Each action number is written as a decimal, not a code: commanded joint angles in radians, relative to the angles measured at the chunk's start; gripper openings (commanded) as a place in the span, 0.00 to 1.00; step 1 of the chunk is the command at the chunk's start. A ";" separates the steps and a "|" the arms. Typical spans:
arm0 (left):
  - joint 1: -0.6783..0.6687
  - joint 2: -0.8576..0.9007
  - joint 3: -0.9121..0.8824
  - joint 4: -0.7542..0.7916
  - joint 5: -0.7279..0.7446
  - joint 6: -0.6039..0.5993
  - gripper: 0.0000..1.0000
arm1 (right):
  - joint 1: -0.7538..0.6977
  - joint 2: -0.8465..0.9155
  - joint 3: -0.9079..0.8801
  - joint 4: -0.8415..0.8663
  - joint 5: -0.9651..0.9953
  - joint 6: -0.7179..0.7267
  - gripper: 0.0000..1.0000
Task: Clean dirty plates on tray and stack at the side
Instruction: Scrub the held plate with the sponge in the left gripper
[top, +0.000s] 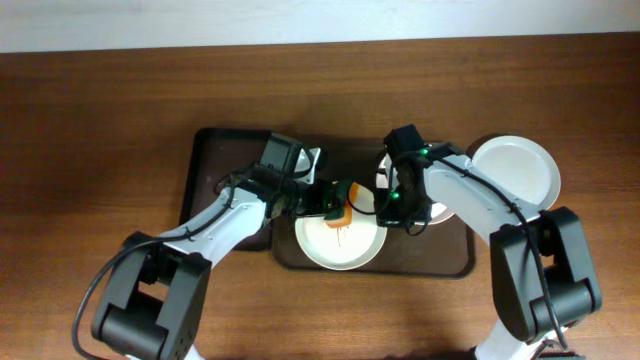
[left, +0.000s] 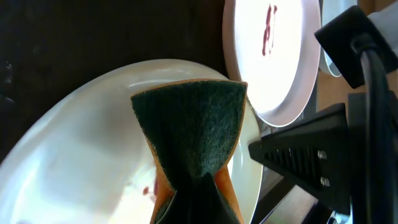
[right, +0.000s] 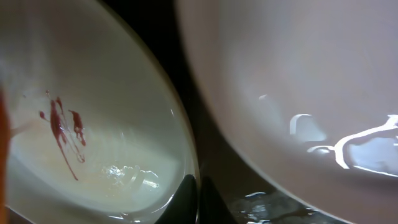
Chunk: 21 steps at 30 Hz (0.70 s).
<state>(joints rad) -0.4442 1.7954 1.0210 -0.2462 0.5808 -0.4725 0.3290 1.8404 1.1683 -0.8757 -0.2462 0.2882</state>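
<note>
The dark brown tray (top: 220, 170) holds two plates. The front plate (top: 340, 250) is pale with dark red smears; it also shows in the left wrist view (left: 81, 143) and the right wrist view (right: 93, 137). My left gripper (top: 335, 205) is shut on an orange sponge with a green scouring face (left: 193, 130), held on this plate. My right gripper (top: 395, 212) is shut on the plate's right rim (right: 198, 199). A second smeared white plate (top: 385, 180) lies behind it, partly hidden by the right arm, and shows in the wrist views (left: 273, 56) (right: 298, 93).
A white plate (top: 515, 170) with no visible smears lies on the wood tabletop to the right of the tray. The right arm's black body (left: 323, 143) is close beside the sponge. The tray's left half (top: 215, 200) holds the front plate.
</note>
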 joint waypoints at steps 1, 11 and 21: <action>-0.008 0.023 0.005 -0.001 0.030 -0.019 0.00 | 0.037 0.006 -0.007 0.016 -0.012 0.010 0.04; -0.060 0.030 0.004 -0.109 -0.086 -0.036 0.00 | 0.037 0.006 -0.007 0.047 -0.005 0.035 0.04; -0.065 0.030 0.004 -0.152 -0.386 -0.035 0.00 | 0.037 0.006 -0.007 0.045 -0.005 0.035 0.04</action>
<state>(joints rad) -0.5098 1.8187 1.0210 -0.3817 0.3523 -0.4992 0.3592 1.8404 1.1683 -0.8307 -0.2523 0.3145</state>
